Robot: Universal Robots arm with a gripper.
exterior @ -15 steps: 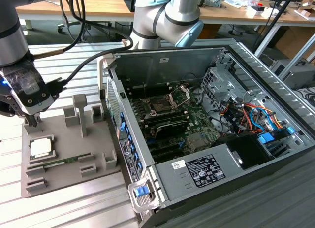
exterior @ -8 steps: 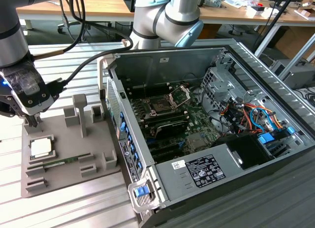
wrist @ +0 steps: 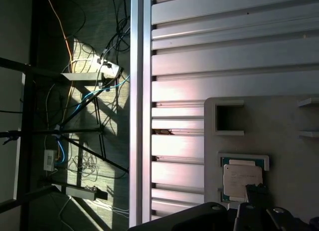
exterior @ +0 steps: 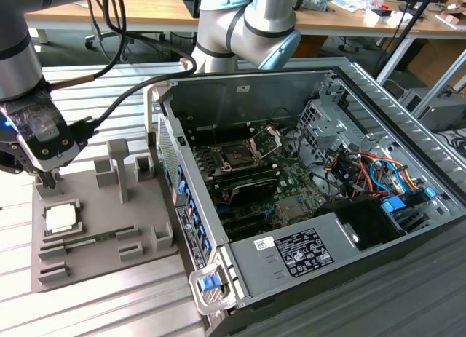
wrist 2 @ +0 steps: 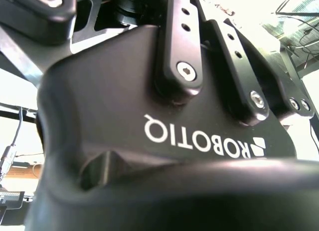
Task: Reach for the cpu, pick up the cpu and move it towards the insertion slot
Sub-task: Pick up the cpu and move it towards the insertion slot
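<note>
Pincer (exterior: 49,180), exterior view: on the arm's wrist at the exterior view's left, hanging over the far part of the grey tray (exterior: 91,191). It is clenched, with nothing in it.
Cpu (exterior: 60,218), same view: flat in a square recess of the tray, near the pincer and on the camera's side of it, not lifted.
Green memory stick (exterior: 87,240): in a long recess just beside the cpu.
Insertion slot (exterior: 237,157): on the motherboard inside the open computer case (exterior: 240,97), to the exterior view's right of the tray and well apart from the cpu. Its metal bracket (exterior: 266,140) stands hinged up.
Slatted metal table (exterior: 109,89): bears the tray and the case.

Second wrist view: black housing (wrist 2: 124,116) of the pincer, seen close, with bolted link bars.

First wrist view: cpu (wrist: 241,177) seated in its tray recess, with a dark part of the pincer overlapping one corner in the picture. Beyond the table edge, cables (wrist: 84,96) lie on the floor.
</note>
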